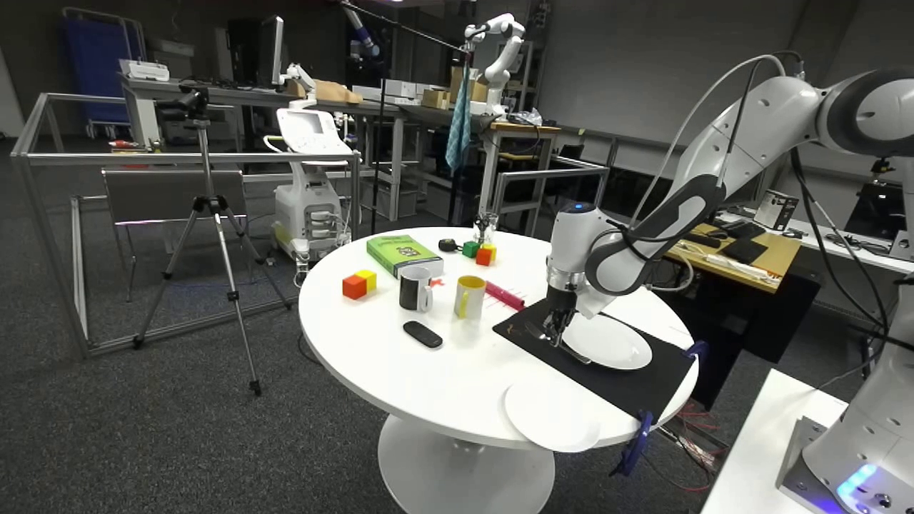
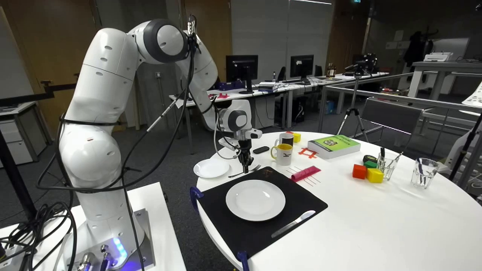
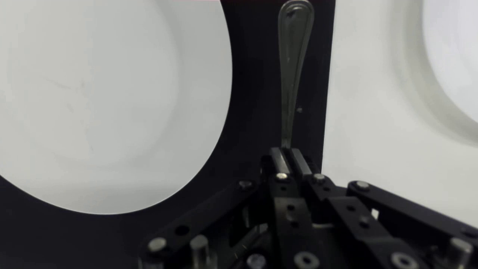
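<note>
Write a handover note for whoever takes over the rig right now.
Gripper: shut on the fork, partway along its length.
Placemat: bears a white plate, with a knife on the side opposite the fork.
Second plate: near the edge of the table, off the placemat.
Done: fork grasped, apparently raised above the placemat.
Left: fork not yet released.

Fork (image 3: 290, 71), metal, round-ended handle; was clasped mid-length over the black mat (image 3: 257, 74), right of the white plate (image 3: 201, 56) in wrist view.

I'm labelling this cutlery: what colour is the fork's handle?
Dull metallic grey; the fork handle shows best in the wrist view.
</note>
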